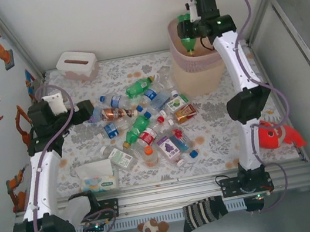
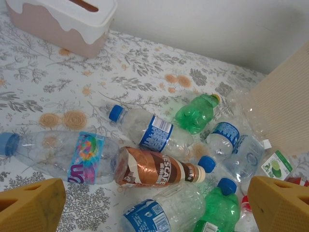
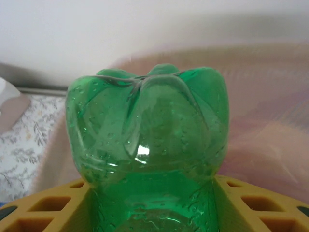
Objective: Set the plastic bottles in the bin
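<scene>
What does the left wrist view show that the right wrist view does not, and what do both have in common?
Left wrist view: a brown Nescafe bottle and a blue-labelled clear bottle lying loose, plus the white-lidded tissue box. Right wrist view: a green bottle clamped in the right tool. Both: the bin and the flowered table cover.

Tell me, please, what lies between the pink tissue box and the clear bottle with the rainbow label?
Bare floral tablecloth, nothing else, as the left wrist view shows: the tissue box sits apart from the rainbow-label bottle.
</scene>
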`<action>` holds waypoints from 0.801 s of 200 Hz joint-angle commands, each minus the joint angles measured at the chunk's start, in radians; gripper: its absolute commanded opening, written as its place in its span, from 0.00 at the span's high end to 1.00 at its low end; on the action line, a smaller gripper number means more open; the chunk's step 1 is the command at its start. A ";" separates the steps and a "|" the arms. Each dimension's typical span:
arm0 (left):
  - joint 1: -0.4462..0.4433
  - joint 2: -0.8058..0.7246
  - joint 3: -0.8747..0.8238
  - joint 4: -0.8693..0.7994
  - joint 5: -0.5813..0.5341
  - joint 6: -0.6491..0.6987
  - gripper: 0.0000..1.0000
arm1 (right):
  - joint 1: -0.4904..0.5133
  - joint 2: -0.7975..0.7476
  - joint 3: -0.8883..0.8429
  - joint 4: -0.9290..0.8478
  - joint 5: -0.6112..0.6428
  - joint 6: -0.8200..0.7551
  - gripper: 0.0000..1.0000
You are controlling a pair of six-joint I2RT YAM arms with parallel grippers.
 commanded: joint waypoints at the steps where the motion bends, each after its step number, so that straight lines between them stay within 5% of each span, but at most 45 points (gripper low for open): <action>1: 0.007 -0.019 -0.011 0.026 -0.010 0.018 0.04 | -0.012 0.022 0.036 -0.086 -0.018 -0.005 0.44; 160: -0.019 -0.033 -0.004 -0.009 -0.069 0.043 0.04 | -0.020 0.305 0.096 -0.291 0.038 -0.170 0.41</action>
